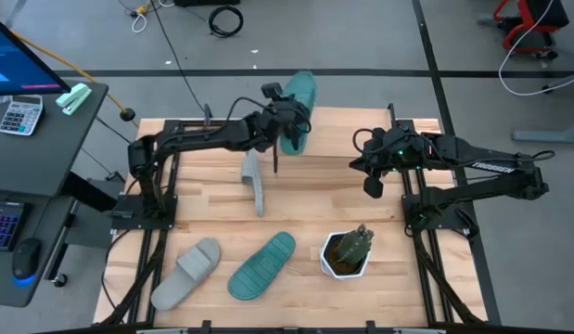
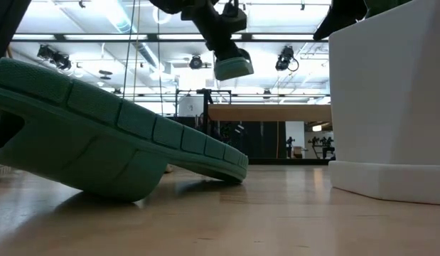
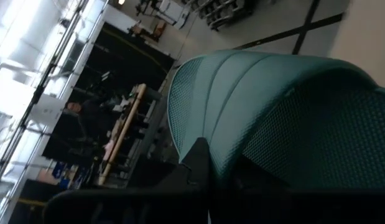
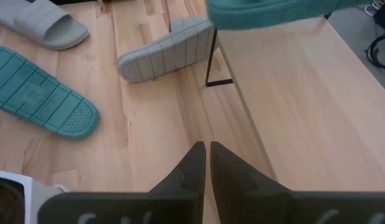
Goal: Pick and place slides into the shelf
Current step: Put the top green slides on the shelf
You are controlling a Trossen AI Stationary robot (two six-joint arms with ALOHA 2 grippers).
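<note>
1. Left claw (image 1: 288,119) is clamped on a teal slide (image 1: 299,111), carrying it above the shelf (image 4: 292,93).
2. Next, I reckon: lower and release.
3. Right claw (image 4: 207,163), pinched empty, waits nearby.

Bench (image 4: 155,118) and shelf top (image 4: 292,93): pale, matt, jointed wood planks; the shelf leg (image 4: 211,68) is seen as thin black metal. Teal slide (image 3: 285,124) held aloft: matt rubber, its footbed finely dimpled; the grey slide (image 4: 167,53) and the teal slide (image 4: 40,93) lying sole-up are moulded with grid treads. The pot (image 2: 390,99) is rendered smooth, matt white.
</note>
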